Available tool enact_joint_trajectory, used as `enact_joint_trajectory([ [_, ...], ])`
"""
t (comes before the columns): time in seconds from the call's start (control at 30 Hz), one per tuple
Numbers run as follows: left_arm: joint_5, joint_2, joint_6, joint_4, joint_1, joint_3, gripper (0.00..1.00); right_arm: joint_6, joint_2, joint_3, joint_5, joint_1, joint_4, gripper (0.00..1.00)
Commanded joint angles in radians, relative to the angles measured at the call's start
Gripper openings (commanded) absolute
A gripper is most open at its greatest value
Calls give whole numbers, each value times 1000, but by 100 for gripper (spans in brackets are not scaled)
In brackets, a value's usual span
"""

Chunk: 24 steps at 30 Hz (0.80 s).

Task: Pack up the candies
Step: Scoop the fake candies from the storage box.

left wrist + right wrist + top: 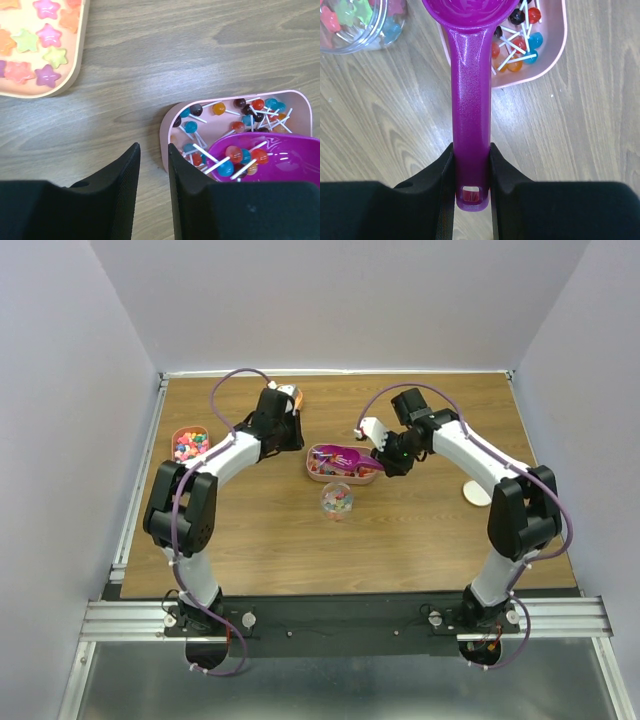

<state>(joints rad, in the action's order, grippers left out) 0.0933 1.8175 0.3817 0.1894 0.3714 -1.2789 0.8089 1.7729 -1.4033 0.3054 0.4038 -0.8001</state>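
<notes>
The right claw is clenched on the handle of the magenta scoop, whose bowl lies over the pink tray at the top of the right wrist view. In the tray are the candies, small lollipops on white sticks. The left claw, at the bottom of its own view, grasps nothing. Its fingers are slightly parted over the wooden table just left of the tray, and several candies sit in the scoop's bowl at the lower right.

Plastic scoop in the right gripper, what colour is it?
The scoop is magenta, clearest in right wrist view.
</notes>
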Motion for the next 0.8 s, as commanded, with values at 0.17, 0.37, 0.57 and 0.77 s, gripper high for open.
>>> enact_joint_trajectory([
  [0.17,-133,-170,-20,-57,-25,62,48,-88,-134,27,28,-10,35,1],
  [0.37,-222,-256,-47,-80,-28,92,61,-154,-199,52,37,-10,38,1],
  [0.57,-245,-284,-63,-65,-34,93,75,-250,-242,81,12,-5,36,1],
  [0.77,-277,-337,-84,-54,-34,108,80,-375,-285,115,-41,26,-4,1],
])
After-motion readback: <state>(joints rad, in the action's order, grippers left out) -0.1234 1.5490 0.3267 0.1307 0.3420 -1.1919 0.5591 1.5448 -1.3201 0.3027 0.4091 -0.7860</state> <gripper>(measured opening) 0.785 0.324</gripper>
